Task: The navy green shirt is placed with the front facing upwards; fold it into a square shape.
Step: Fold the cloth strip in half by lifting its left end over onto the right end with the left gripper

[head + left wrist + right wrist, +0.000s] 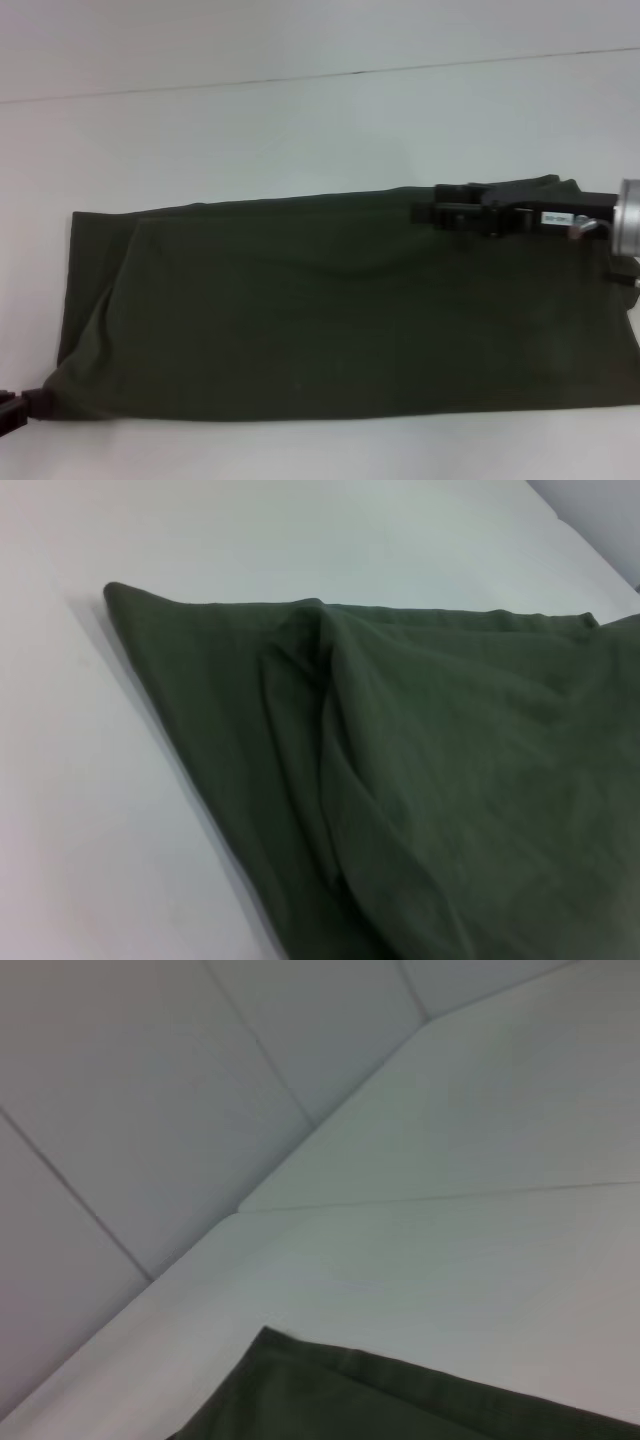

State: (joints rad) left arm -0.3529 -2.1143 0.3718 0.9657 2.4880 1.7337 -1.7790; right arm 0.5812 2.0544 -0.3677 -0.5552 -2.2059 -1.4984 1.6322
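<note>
Writing is nowhere readable for you: the one navy green shirt [330,310] shows only plain fabric, folded into a long band on the white table [300,120]. Your right gripper [425,212] sits over its far right edge, cloth spreading leftward and nearer from it. Your left gripper [12,410] touches the near left corner. I cannot tell either claw's opening.

The navy green shirt [330,320] is matt, soft woven-looking cloth, creased in folds; the table [300,120] under the shirt is smooth, matt white; the right gripper [425,212] above the shirt's far edge looks like black plastic, with a brushed metal wrist [628,215] behind it.
</note>
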